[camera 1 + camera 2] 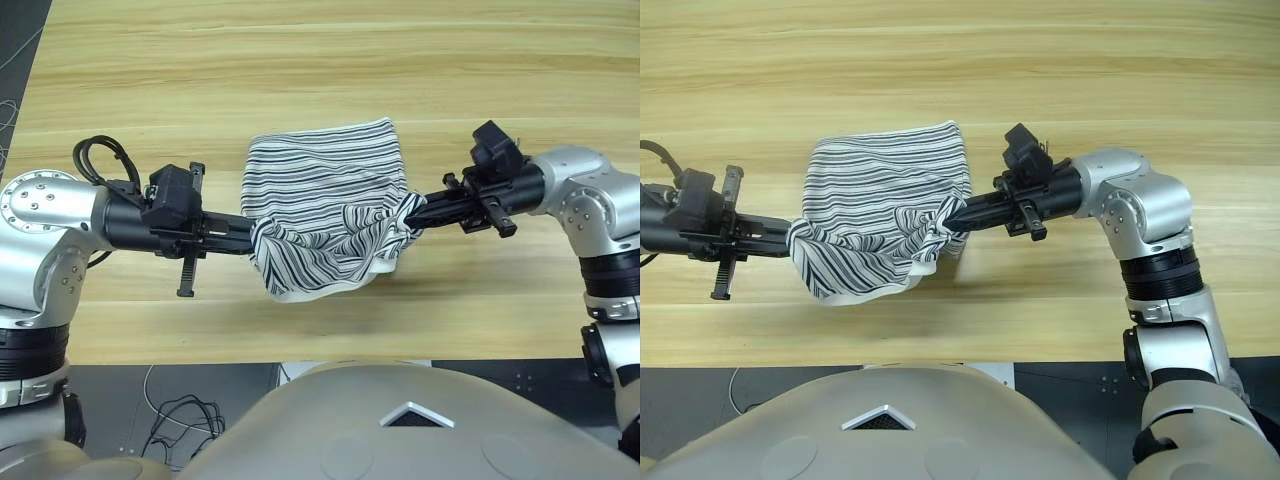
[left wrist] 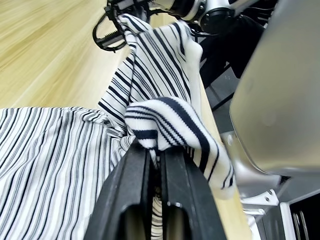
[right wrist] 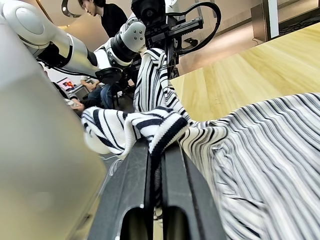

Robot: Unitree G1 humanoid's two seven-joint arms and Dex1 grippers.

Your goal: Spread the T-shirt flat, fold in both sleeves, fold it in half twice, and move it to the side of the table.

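Pinching bunched striped knit T-shirt point(image 1: 325, 190), left gripper point(image 1: 250, 228), right gripper point(image 1: 412, 211), woodgrain table point(image 1: 300, 60)

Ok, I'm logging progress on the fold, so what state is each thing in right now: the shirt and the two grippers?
T-shirt: bunched, not flat; far part lies on the table, near edge strung up between the two grippers.
left gripper: jaws shut on the T-shirt's left side.
right gripper: jaws shut on the T-shirt's right side.
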